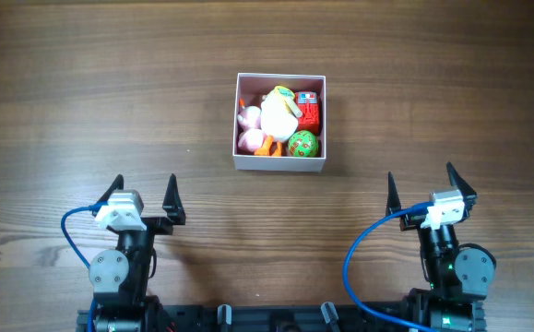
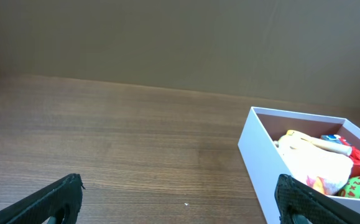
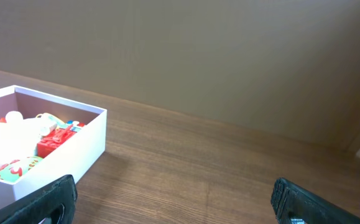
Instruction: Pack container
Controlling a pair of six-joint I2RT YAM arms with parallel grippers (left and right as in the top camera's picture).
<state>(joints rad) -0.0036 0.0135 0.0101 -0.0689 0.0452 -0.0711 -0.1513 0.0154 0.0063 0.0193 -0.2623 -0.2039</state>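
The container point(image 1: 280, 164), filled with toys point(image 1: 280, 115), sits centrally on the surface point(image 1: 82, 92), while the left fingers point(image 1: 172, 203) and right fingers point(image 1: 392, 201) rest wide apart and empty at the near edge, probably because packing looks complete.

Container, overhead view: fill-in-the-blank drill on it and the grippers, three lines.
The container has ____ outer walls. The left gripper and right gripper both stand ____, holding nothing. The green round toy lies in the container corner nearest the ____ gripper.
Missing: white; open; right.
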